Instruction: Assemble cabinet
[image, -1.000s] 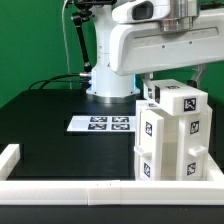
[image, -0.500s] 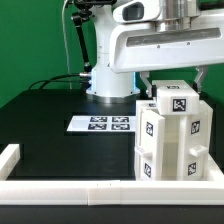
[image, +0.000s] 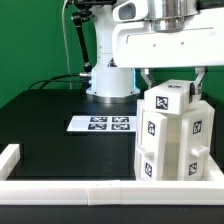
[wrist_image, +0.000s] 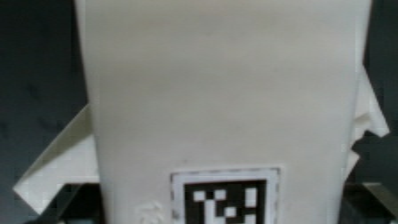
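The cabinet (image: 178, 150) is a tall white tagged body at the exterior view's right, by the front rail. Its top block (image: 170, 98) sits turned on the body, tag facing the front. My gripper (image: 173, 85) hangs straight over it, with one dark finger on each side of the block, shut on it. In the wrist view the block's white face (wrist_image: 214, 100) fills the picture, with a tag (wrist_image: 226, 200) low on it. My gripper (wrist_image: 222, 205) straddles the block, and the dark fingers (wrist_image: 63, 200) only show at the corners.
The marker board (image: 100, 124) lies flat on the black table left of the cabinet. A low white border rail (image: 70, 187) runs along the front and turns up at the left corner (image: 9, 157). The arm's base (image: 112, 80) and cables stand behind.
The top block has turned in place, its front swinging to the exterior view's left with my gripper on it. The cabinet body has stayed in place.
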